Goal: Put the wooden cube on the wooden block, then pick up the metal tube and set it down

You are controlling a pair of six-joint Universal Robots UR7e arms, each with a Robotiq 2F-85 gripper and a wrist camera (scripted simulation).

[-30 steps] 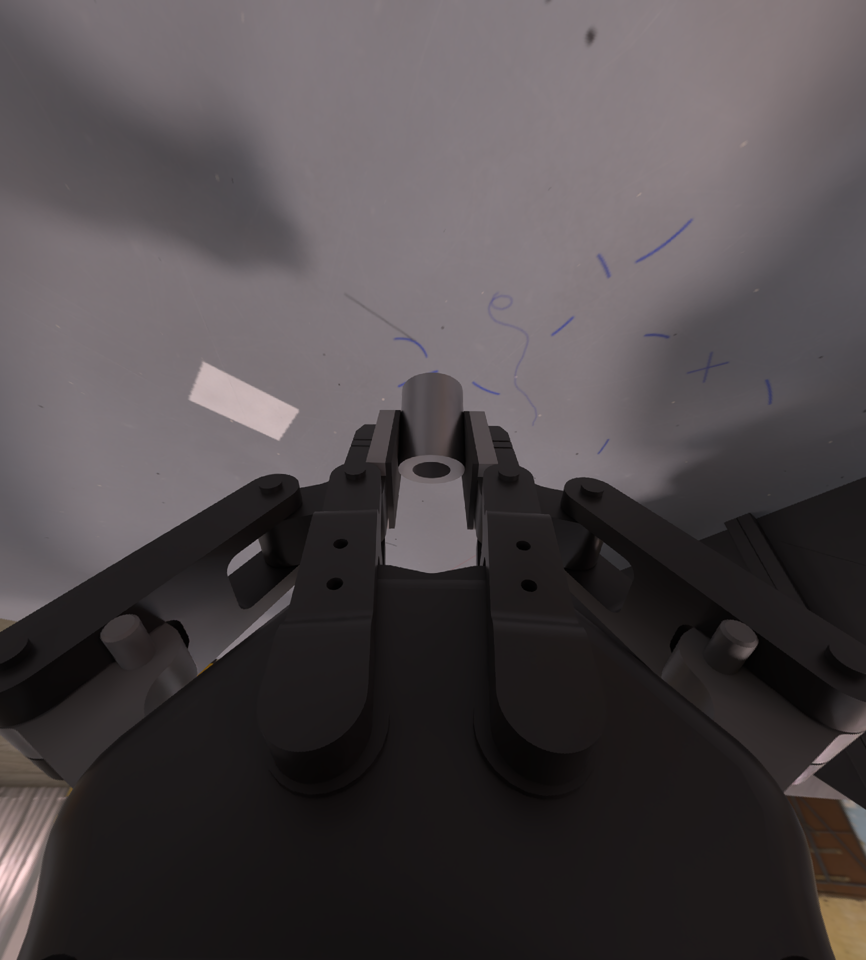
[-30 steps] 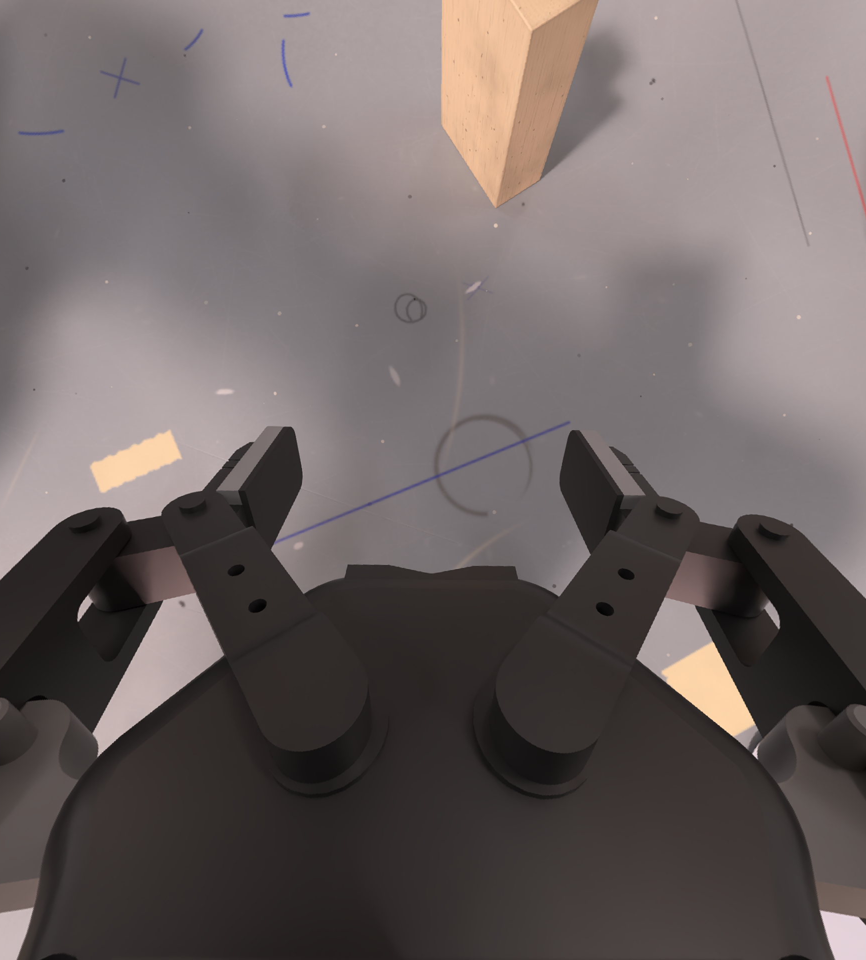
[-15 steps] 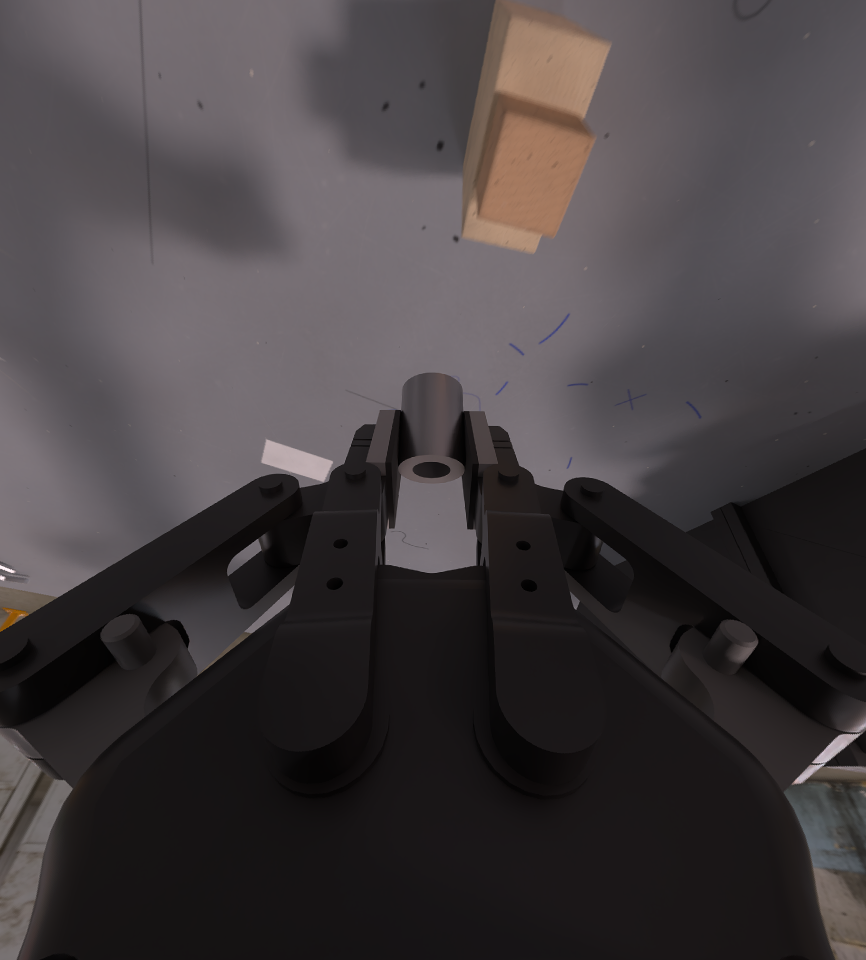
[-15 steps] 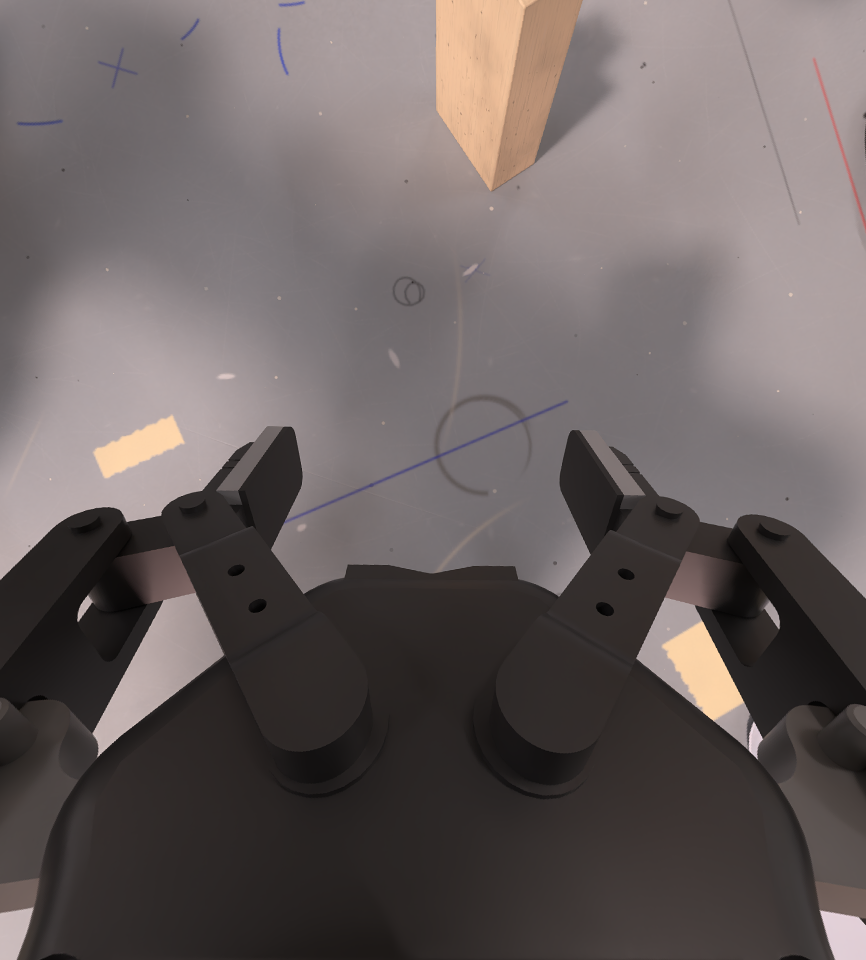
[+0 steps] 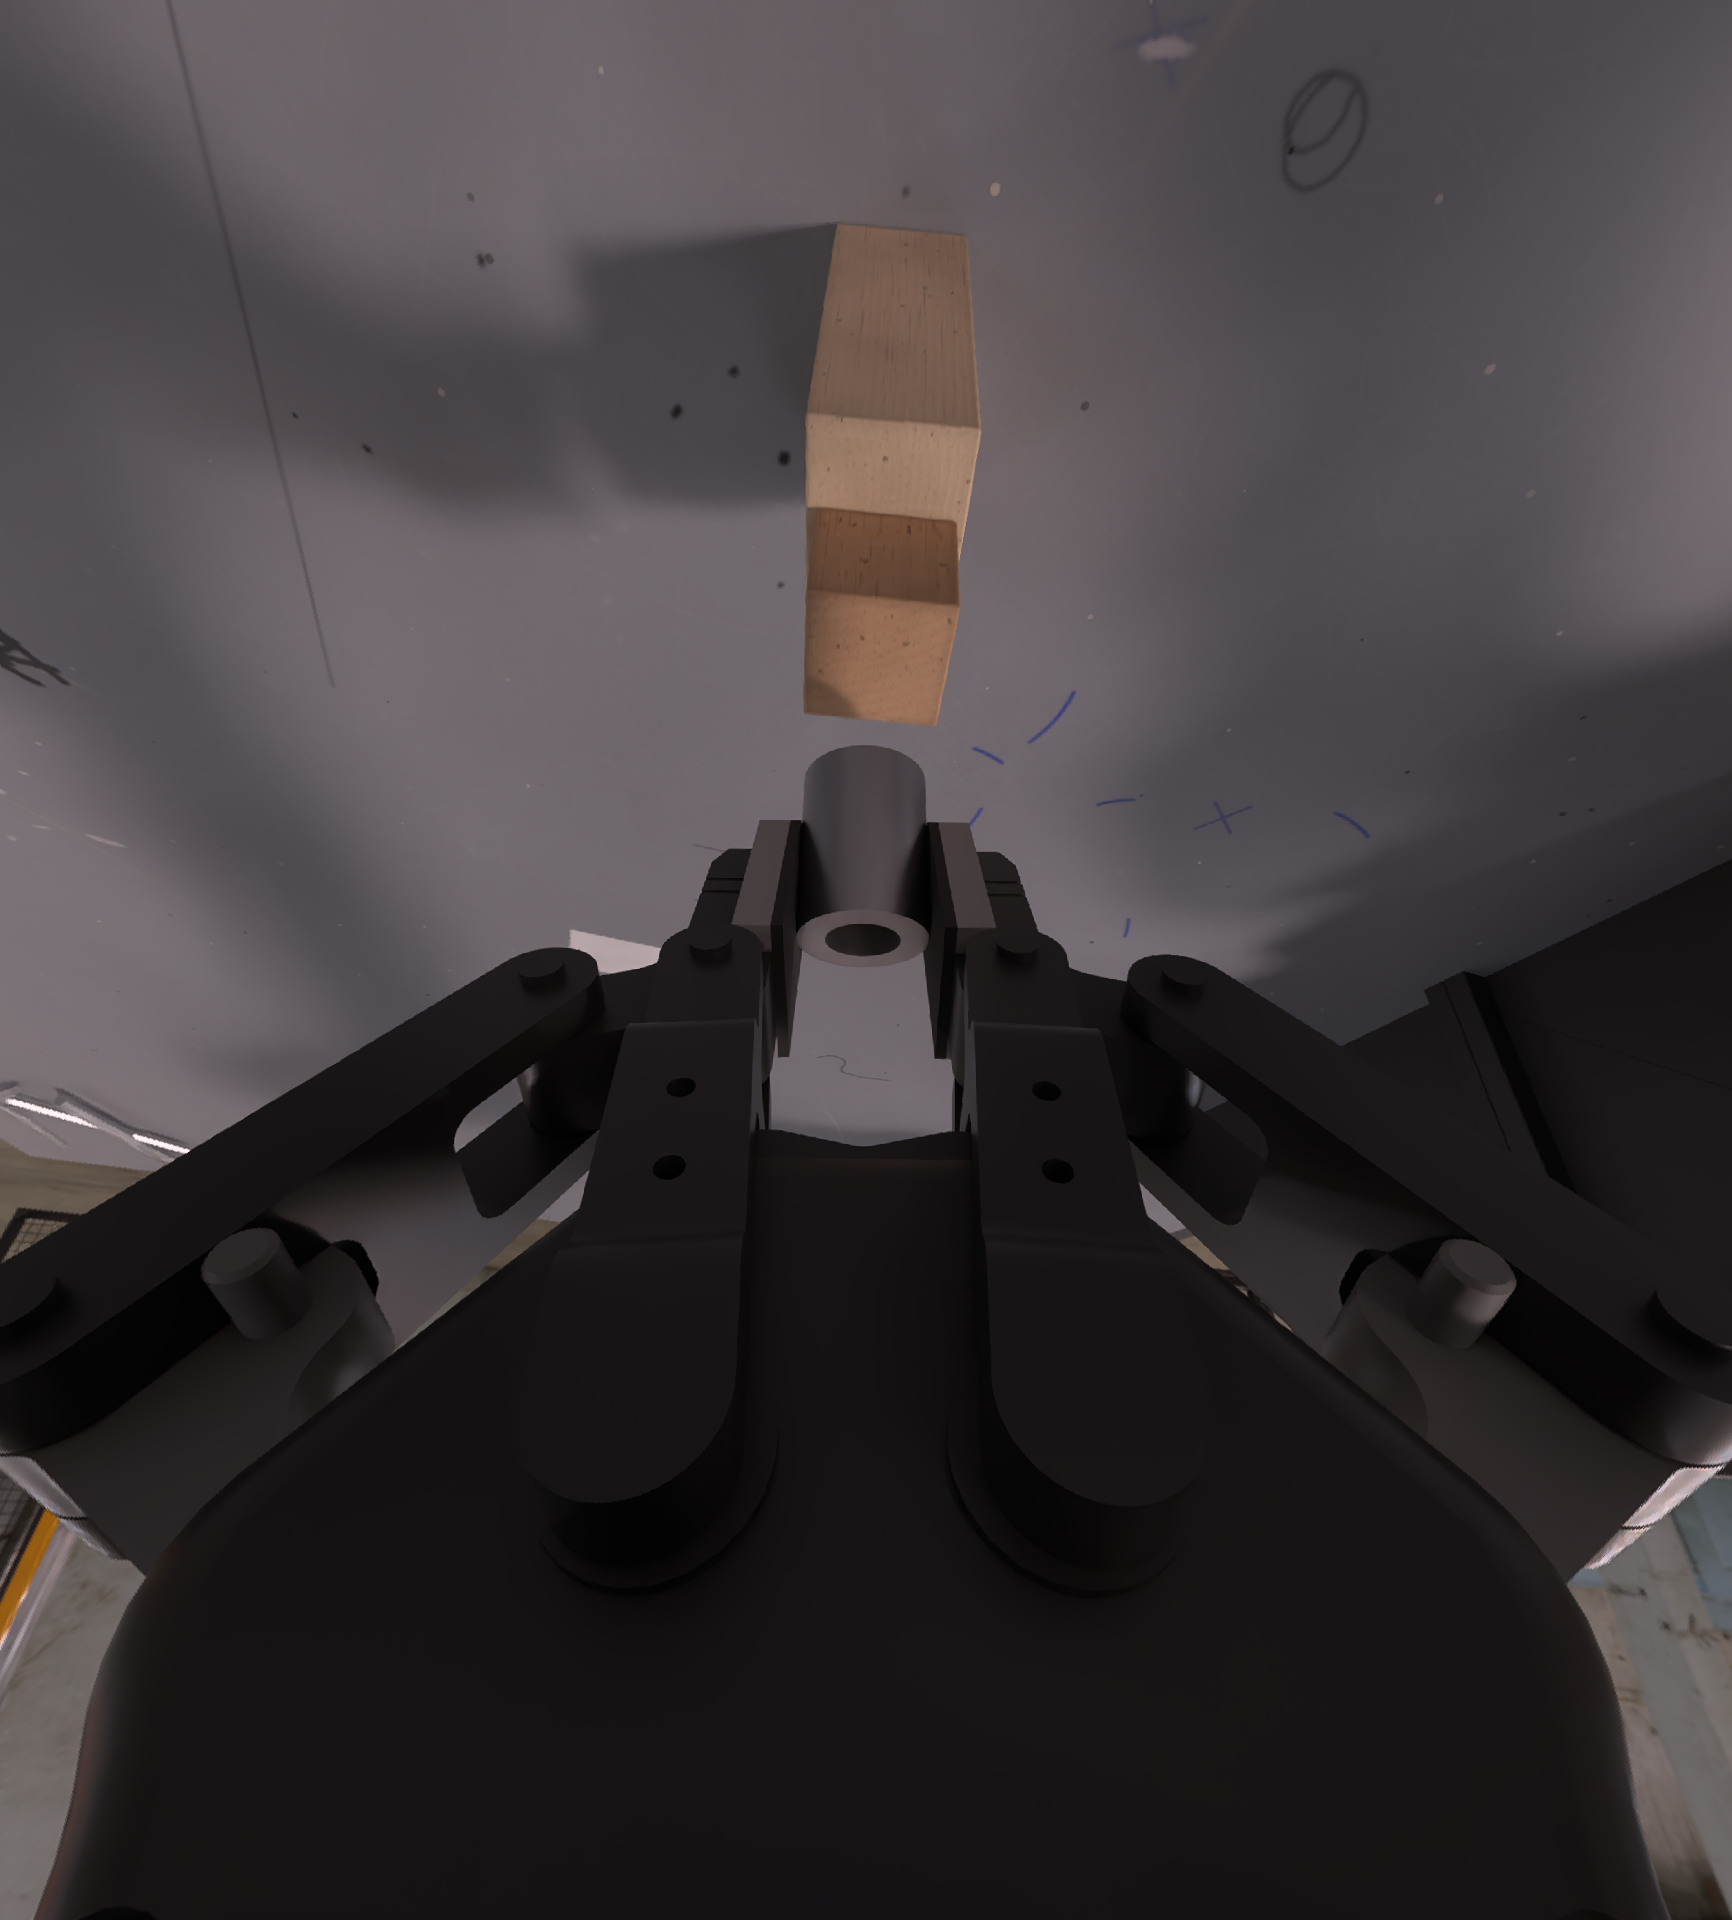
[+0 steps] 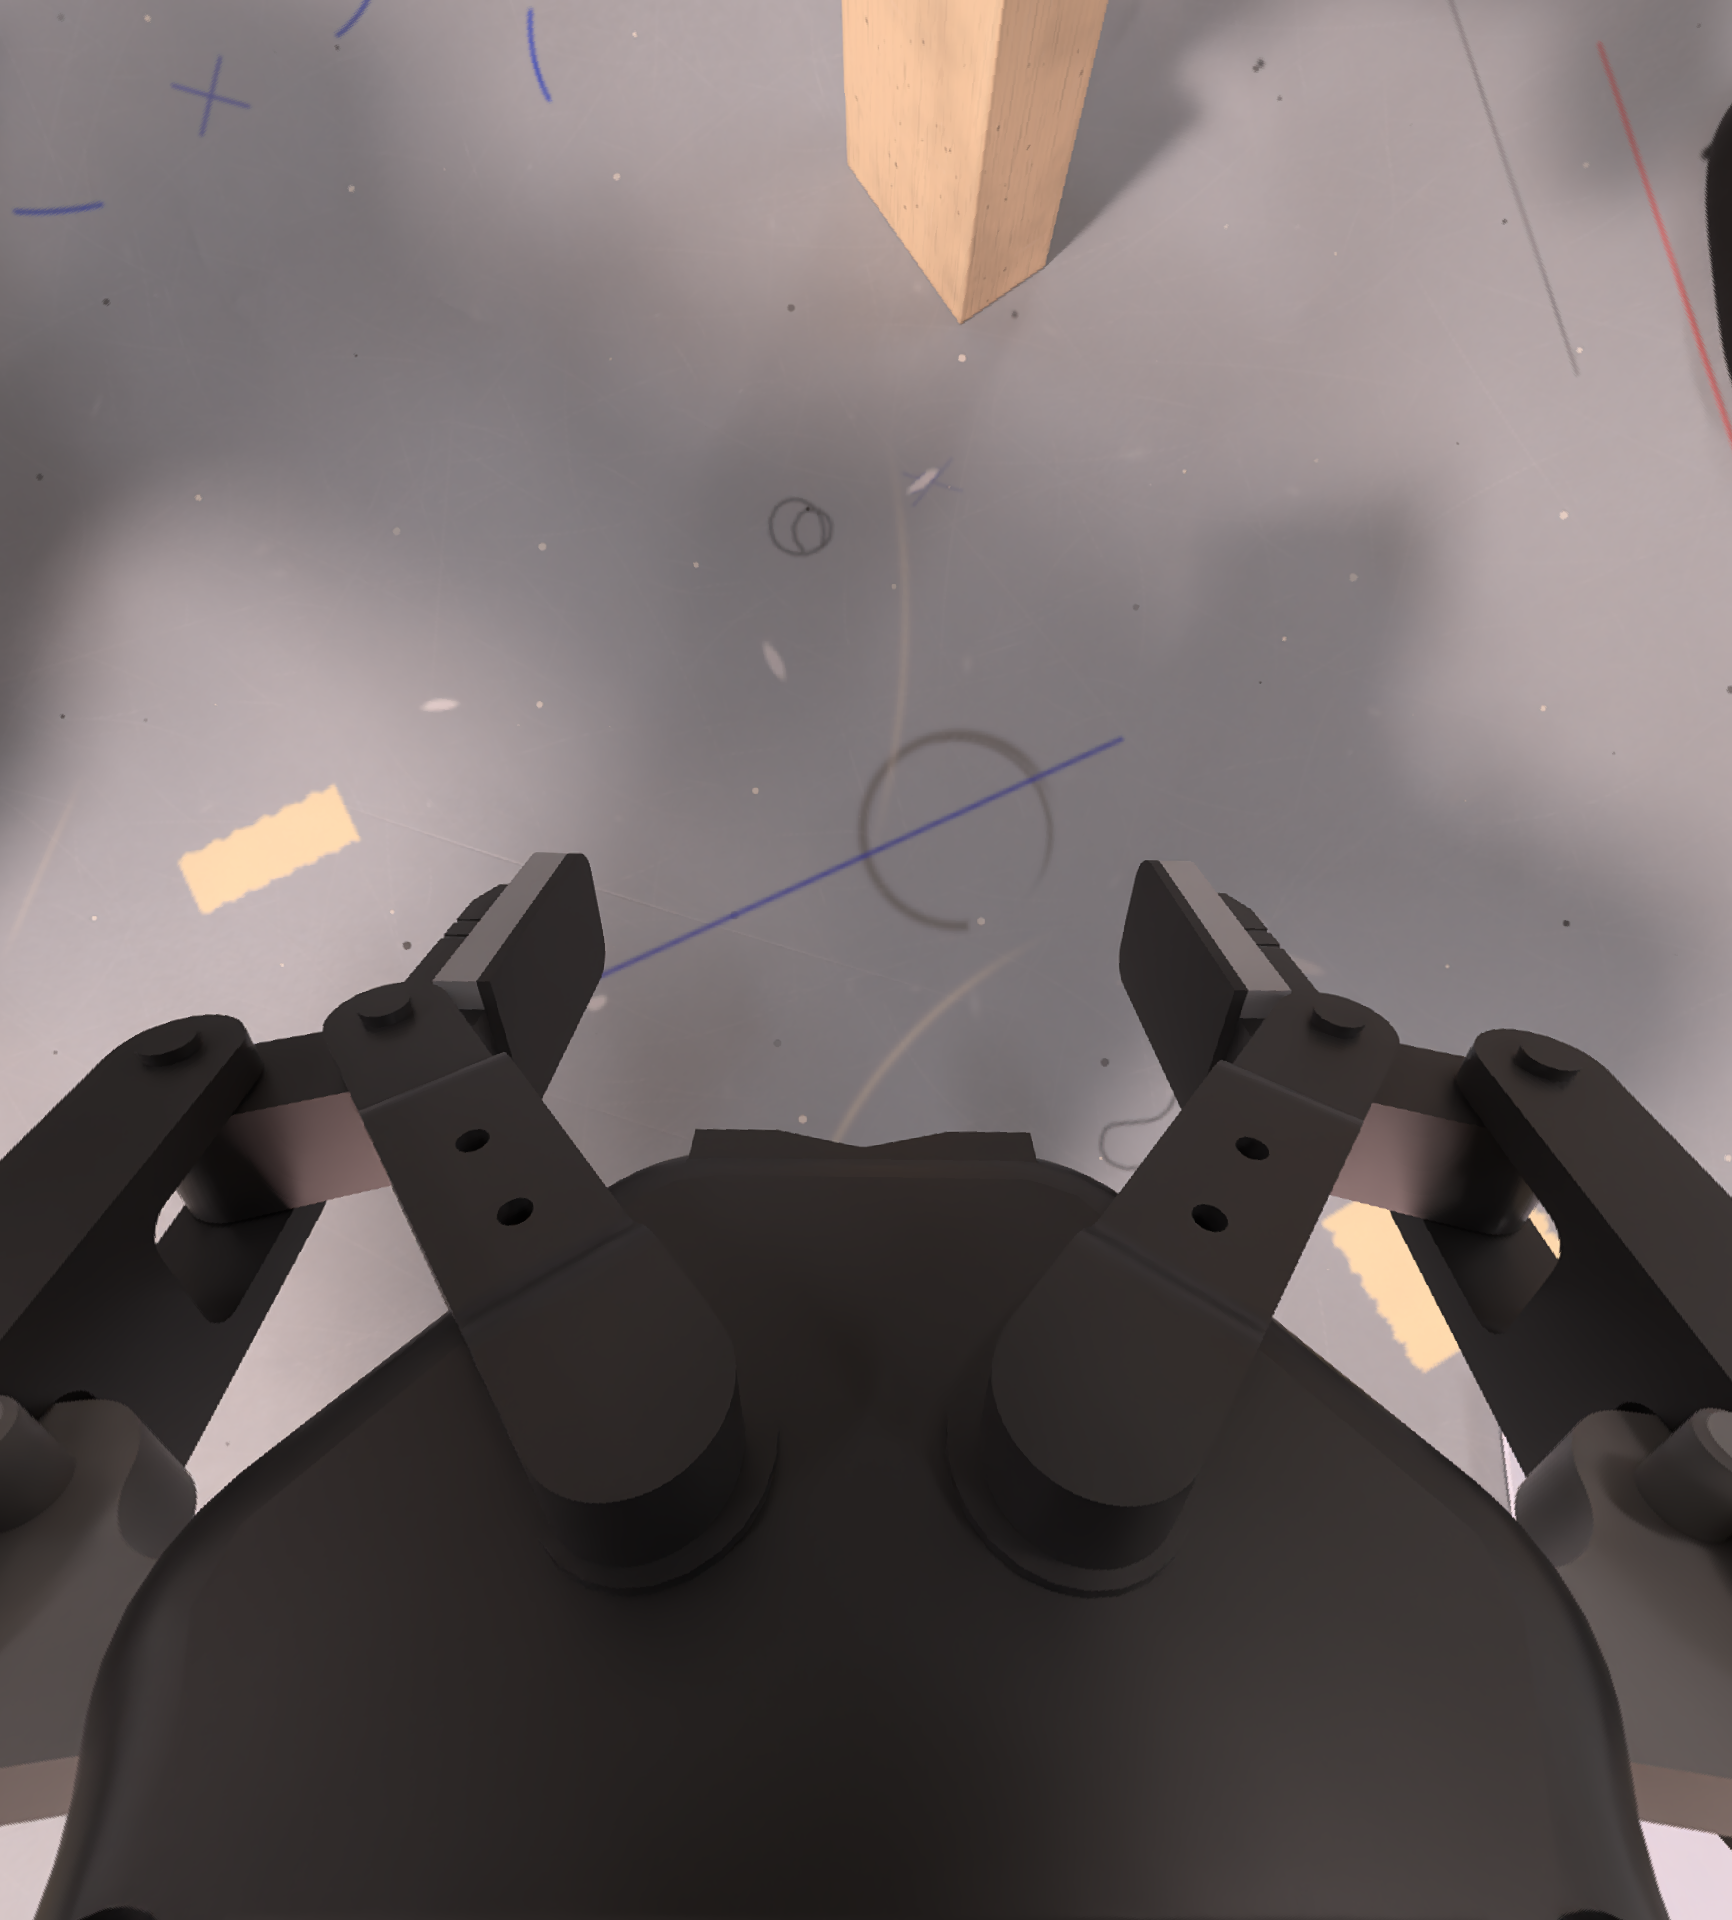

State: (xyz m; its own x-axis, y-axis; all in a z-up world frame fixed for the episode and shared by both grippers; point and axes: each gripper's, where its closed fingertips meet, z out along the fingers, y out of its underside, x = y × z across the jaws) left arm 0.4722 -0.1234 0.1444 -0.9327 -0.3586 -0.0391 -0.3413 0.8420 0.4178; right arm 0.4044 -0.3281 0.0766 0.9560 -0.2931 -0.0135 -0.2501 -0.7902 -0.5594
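**Tube in the grip, stack already standing**

From the left wrist camera, the left gripper (image 5: 863, 904) is clamped narrow on the metal tube (image 5: 863, 831), one pad on each side of it and its hollow end facing the lens. The tube is carried clear of the grey table (image 5: 1464, 468), as far as I can judge. Beyond it stands the wooden block (image 5: 891, 364) with the wooden cube (image 5: 877, 623) sitting on its top face — slightly offset, but resting there. So I'd say the first step is done and the second is under way: the tube is picked up and not yet set down. The next move calls for lowering it onto a bare patch of table, well away from the stack, and only then letting the fingers part; a knock against the cube could topple it.

From the right wrist camera, the right gripper (image 6: 860, 925) is spread wide and holds nothing, poised above the table. The foot of the wooden block shows at the top edge; the cube is out of frame here. Two pale strips of tape (image 6: 268, 848) lie on the surface.

No brand or label shows anywhere. The only marks are pen scribbles (image 6: 207, 96) on the table — dashes, a cross, rings — nothing readable.
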